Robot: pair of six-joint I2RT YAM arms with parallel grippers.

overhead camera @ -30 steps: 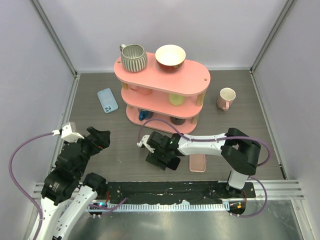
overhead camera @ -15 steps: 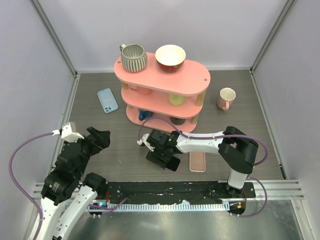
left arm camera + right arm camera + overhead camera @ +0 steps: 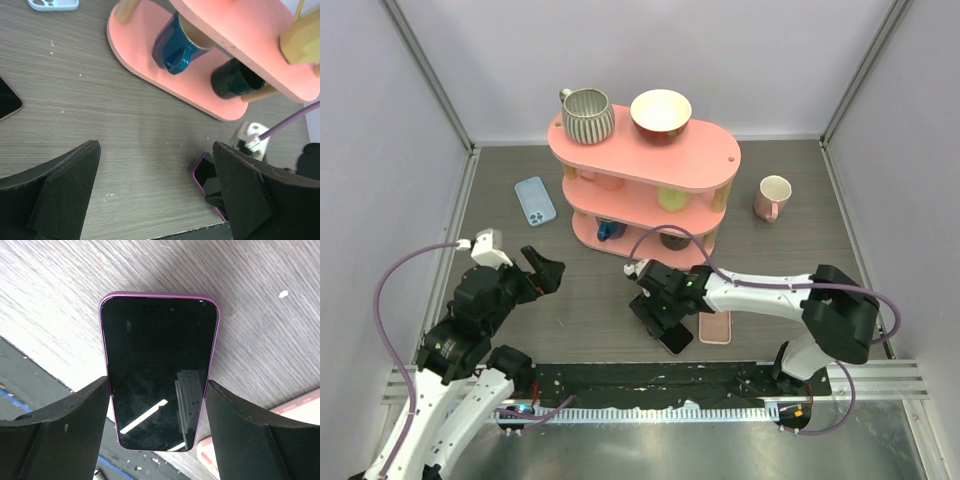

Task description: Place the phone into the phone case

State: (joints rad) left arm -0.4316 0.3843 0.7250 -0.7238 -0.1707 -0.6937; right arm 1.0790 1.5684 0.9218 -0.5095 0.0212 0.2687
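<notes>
My right gripper (image 3: 661, 314) (image 3: 157, 405) is shut on the phone (image 3: 159, 367), a black-screened handset with a purple rim, gripped by its long sides. It holds the phone screen up over the table's near edge; the phone also shows in the top view (image 3: 672, 337) and the left wrist view (image 3: 204, 174). A pink phone case (image 3: 716, 326) lies flat just right of the phone, and its corner shows in the right wrist view (image 3: 302, 407). A light blue case (image 3: 534, 200) (image 3: 52, 4) lies at the far left. My left gripper (image 3: 542, 272) (image 3: 155, 146) is open and empty above bare table.
A pink three-tier shelf (image 3: 715, 160) with a striped mug (image 3: 587, 114), a bowl (image 3: 661, 113) and cups stands at the back centre. A pink mug (image 3: 773, 196) stands to the right. A dark flat object (image 3: 7, 102) lies at the left wrist view's left edge.
My right gripper has shifted right and toward the near edge with the phone, turning it. My left arm has moved to the right.
</notes>
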